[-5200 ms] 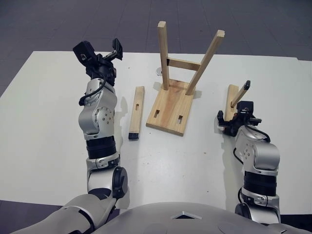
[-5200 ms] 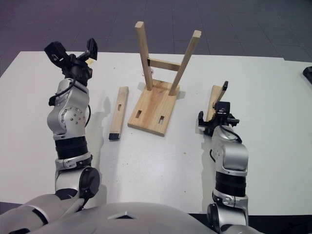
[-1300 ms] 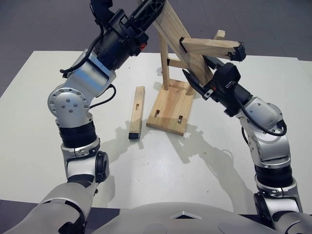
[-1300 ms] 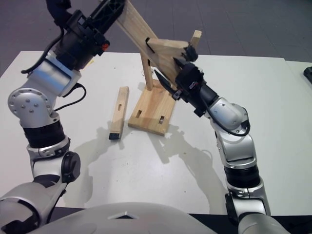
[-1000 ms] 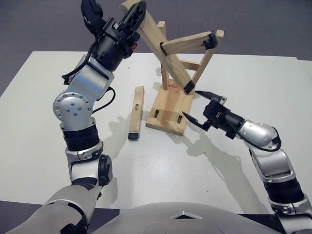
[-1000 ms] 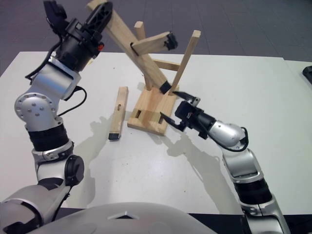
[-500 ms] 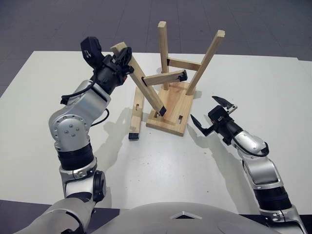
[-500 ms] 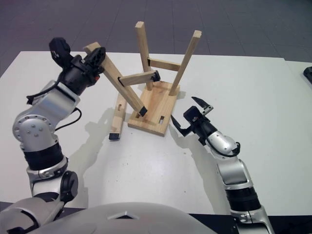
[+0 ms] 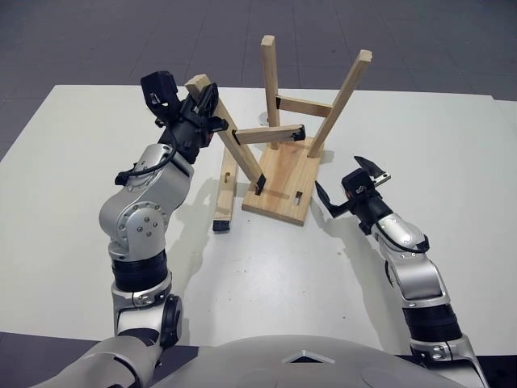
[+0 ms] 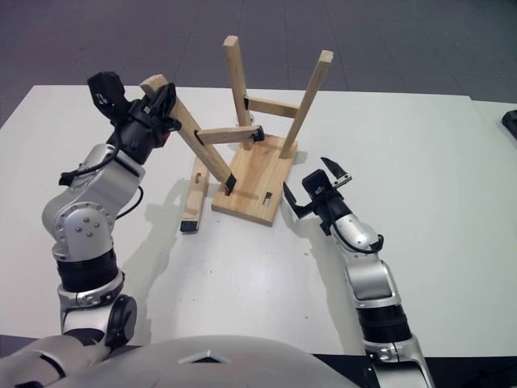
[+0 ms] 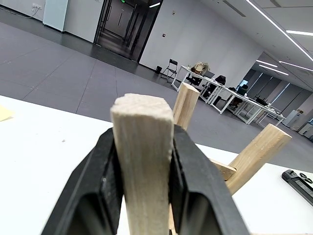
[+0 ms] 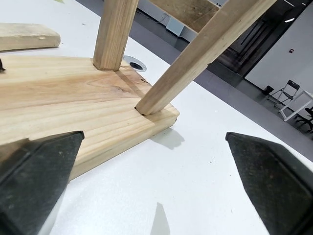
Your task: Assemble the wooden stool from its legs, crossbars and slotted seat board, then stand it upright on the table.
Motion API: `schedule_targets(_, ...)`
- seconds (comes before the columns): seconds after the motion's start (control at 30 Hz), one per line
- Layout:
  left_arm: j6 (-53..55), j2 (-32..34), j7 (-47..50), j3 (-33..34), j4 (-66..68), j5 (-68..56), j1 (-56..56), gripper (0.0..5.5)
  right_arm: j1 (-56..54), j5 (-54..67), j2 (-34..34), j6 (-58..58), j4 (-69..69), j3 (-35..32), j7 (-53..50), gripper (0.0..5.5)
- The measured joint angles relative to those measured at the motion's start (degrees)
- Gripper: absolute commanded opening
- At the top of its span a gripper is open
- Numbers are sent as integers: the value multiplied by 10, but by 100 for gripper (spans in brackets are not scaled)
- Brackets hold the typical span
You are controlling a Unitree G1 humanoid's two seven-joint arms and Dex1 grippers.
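**Operator:** What do the head views show?

**Inspector:** Your left gripper [image 9: 205,97] is clamped on the top end of a tilted leg [image 9: 238,145]. Its foot meets the seat board [image 9: 284,184] at a near slot, but I cannot tell whether it is seated. A crossbar [image 9: 271,133] juts from that leg. Two standing legs [image 9: 270,89] occupy the far slots. A loose leg [image 9: 227,184] lies on the table [image 9: 81,162] just beside the board. Your right gripper [image 9: 339,182] hovers at the board's right edge, jaws wide apart and empty.

**Operator:** And the wrist views?

**Inspector:** In the left wrist view, the fingers [image 11: 98,186] are closed tight on the leg end. In the right wrist view, the fingers [image 12: 34,166] are spread, with the board's corner ahead between them.

**Operator:** Which step is this?

**Inspector:** In my judgement, fitting the third leg. Next you should steady the board with the right gripper, bring the leg upright over its slot, and press it home. The loose leg remains.
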Motion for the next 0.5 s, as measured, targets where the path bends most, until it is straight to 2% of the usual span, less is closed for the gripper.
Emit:
schedule_targets(0.27, 39, 2, 7, 32, -24, -18, 4, 104, 0, -4, 18, 8, -3, 0, -18, 540)
schedule_targets(0.5, 52, -23, 12, 22, -32, -18, 5, 104, 1, -7, 28, 10, -3, 1, -25, 540)
